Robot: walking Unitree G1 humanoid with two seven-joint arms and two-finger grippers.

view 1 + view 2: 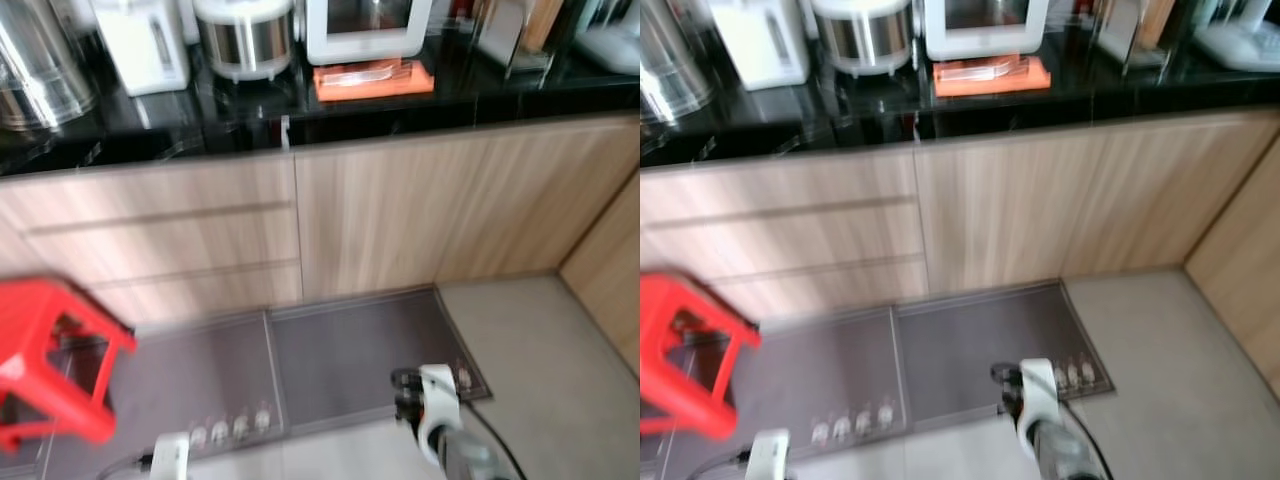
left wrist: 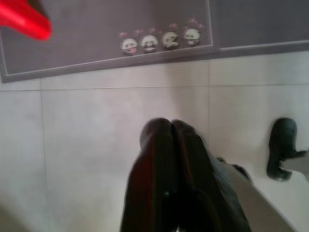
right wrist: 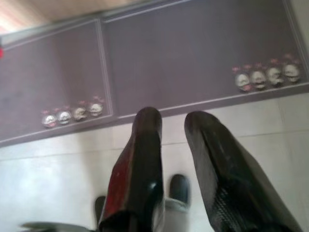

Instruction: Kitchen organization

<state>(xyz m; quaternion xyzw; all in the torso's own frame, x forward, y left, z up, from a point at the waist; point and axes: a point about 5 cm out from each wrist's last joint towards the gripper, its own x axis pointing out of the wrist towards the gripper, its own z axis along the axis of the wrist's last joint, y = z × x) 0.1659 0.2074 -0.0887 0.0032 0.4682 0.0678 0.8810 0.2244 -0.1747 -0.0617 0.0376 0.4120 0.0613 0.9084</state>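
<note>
Overhead, orange tray [image 1: 373,80] sits well above both hanging pincers.

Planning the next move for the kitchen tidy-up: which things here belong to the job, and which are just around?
Likely part of the job, all on the black counter:
orange tray
rice cooker
white kettle
steel pot

Just around:
red stool
grey floor mats
wooden cabinets

Both arms hang idle: left gripper shut, right gripper open.
</note>
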